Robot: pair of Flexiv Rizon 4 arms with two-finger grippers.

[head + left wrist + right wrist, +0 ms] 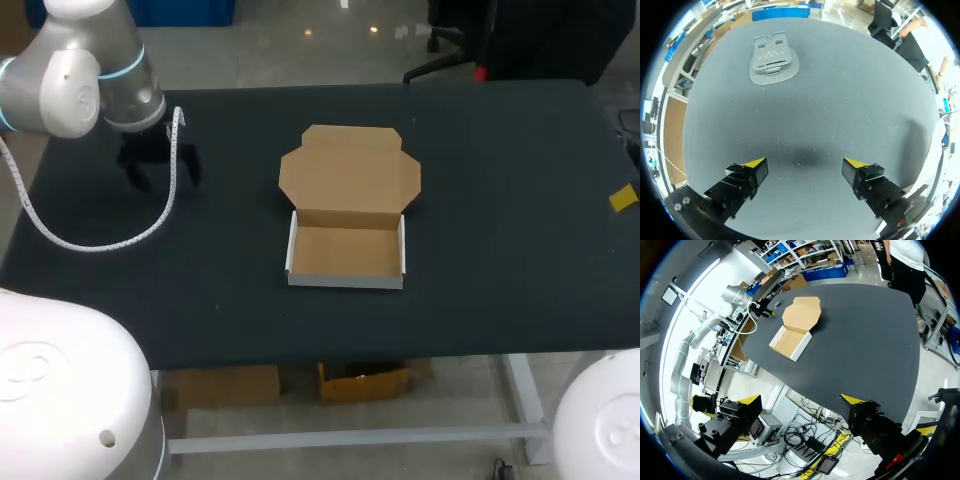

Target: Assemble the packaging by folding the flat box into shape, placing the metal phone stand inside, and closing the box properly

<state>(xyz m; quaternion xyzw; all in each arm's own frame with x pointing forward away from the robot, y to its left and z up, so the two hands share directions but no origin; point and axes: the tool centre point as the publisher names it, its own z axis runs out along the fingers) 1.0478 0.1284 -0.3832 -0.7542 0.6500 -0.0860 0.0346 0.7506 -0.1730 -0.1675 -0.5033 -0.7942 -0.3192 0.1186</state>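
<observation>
On the black table (pixel 500 250) the cardboard box (pixel 345 252) sits about the middle, a little closer to the near edge; its tray is folded up, white outer walls standing and the brown floor in plain sight; its lid (pixel 350 170) stands open, raised off the surface, leaning back toward the far edge. The right gripper (pixel 802 400) hangs just off the right edge, over the floor, fingers spread wide and gripping nothing, well apart from the box. The left arm (pixel 75 80) comes in over the far left corner; a white cable (pixel 90 243) loops from it above the left part of the surface. The left gripper (pixel 805 162) hovers over bare surface there, its fingers wide apart and holding nothing. The metal phone stand (pixel 774 62) lies flat ahead of it, close to the far edge and apart from the fingers; in the head view the arm hides the stand.
</observation>
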